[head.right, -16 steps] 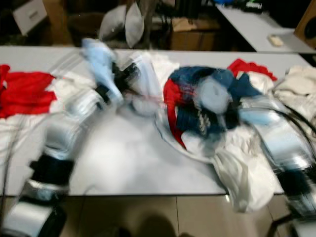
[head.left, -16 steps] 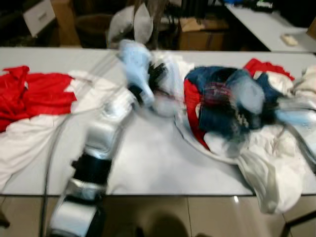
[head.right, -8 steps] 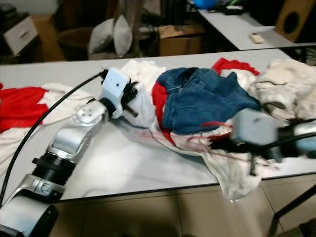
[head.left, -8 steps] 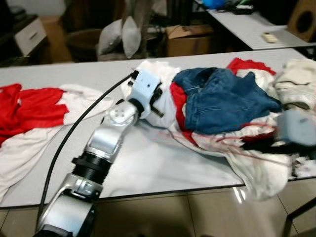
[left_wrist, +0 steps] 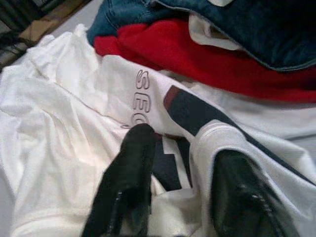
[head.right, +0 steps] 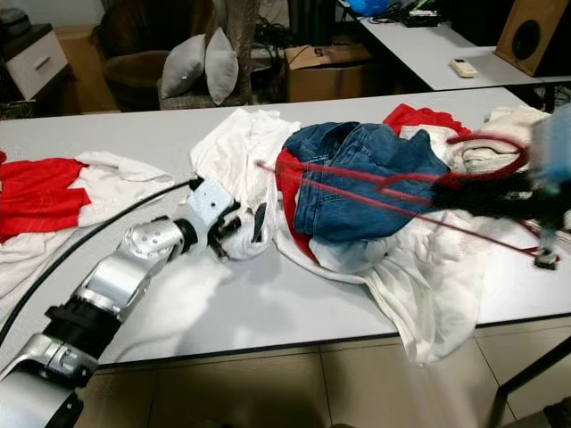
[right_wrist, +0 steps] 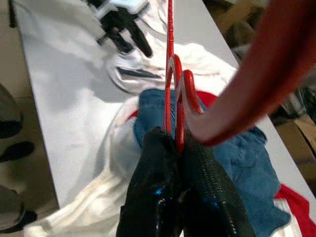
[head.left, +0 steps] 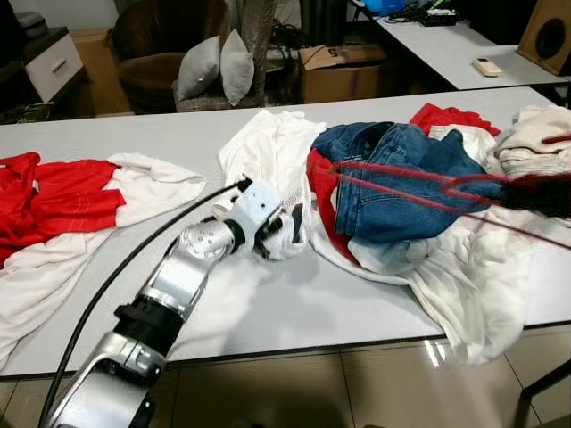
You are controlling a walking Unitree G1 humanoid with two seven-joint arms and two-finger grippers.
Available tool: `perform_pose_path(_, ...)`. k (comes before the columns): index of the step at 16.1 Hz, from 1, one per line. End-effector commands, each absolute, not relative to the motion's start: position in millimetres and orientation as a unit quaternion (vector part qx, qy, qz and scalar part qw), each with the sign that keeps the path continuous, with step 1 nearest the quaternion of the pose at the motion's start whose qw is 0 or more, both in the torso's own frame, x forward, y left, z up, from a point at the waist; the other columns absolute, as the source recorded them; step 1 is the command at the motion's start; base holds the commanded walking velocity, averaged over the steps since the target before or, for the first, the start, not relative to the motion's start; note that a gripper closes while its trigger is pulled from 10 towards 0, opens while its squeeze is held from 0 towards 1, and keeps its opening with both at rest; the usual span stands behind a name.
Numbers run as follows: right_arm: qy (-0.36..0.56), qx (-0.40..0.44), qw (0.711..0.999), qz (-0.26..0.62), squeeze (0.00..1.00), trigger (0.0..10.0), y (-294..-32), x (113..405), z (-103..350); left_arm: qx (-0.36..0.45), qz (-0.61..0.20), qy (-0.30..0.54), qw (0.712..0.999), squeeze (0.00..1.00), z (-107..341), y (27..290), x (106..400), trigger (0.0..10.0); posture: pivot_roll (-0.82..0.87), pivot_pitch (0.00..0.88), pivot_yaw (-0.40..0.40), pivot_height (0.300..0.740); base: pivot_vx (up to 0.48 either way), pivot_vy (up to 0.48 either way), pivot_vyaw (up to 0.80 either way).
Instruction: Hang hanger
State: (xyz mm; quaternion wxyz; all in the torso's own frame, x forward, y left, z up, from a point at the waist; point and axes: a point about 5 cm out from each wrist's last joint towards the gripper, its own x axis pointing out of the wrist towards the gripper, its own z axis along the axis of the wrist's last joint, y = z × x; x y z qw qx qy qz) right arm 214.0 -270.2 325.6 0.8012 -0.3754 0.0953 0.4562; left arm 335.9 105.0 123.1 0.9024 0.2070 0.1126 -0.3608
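1. Right gripper (right_wrist: 177, 148) clenched on the red hanger (head.right: 393, 183) — held up above the jeans (head.right: 357, 178).
2. Left gripper (left_wrist: 182, 173) spread, fingers pressing the white shirt (left_wrist: 64, 123) on the table (head.left: 294, 312).

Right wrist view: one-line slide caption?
Right gripper clamps the red hanger above the blue jeans.
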Motion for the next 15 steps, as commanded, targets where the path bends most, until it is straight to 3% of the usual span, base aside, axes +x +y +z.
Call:
perform_pose_path(1,0.092,-0.387,0.809,0.433,0.0,10.0,-273,218,328,0.189,-0.392,0.099,0.895,1.0,127,98,330,10.0,-0.2,0.0,0.093,0.74,0.0,0.0,0.0)
perform_pose_path(3,0.073,-0.382,0.84,0.378,0.0,10.0,-273,234,322,0.119,-0.448,0.056,0.884,1.0,144,84,310,10.0,-0.2,0.0,0.089,0.74,0.0,0.0,0.0)
perform_pose_path(5,0.06,-0.355,0.861,0.359,0.0,10.0,-265,245,309,0.098,-0.508,0.034,0.855,1.0,159,76,288,10.0,-0.18,0.0,0.076,0.74,0.0,0.0,0.0)
perform_pose_path(6,0.04,-0.318,0.892,0.319,0.0,10.0,-256,260,295,0.088,-0.546,0.012,0.833,1.0,174,72,270,10.0,-0.17,0.0,0.074,0.74,0.0,0.0,0.0)
perform_pose_path(8,0.02,-0.274,0.92,0.279,0.0,10.0,-246,274,284,0.098,-0.554,-0.005,0.827,1.0,184,73,264,10.0,-0.16,0.0,0.072,0.74,0.0,0.0,0.0)
perform_pose_path(11,0.009,-0.178,0.945,0.273,0.0,10.0,-227,287,270,0.194,-0.577,0.017,0.793,1.0,180,76,256,10.0,-0.15,0.0,0.07,0.74,0.0,0.0,0.0)
perform_pose_path(15,0.009,-0.083,0.971,0.224,0.0,10.0,-204,299,259,0.299,-0.52,0.074,0.797,1.0,163,101,269,10.0,-0.15,0.0,0.075,0.74,0.0,0.0,0.0)
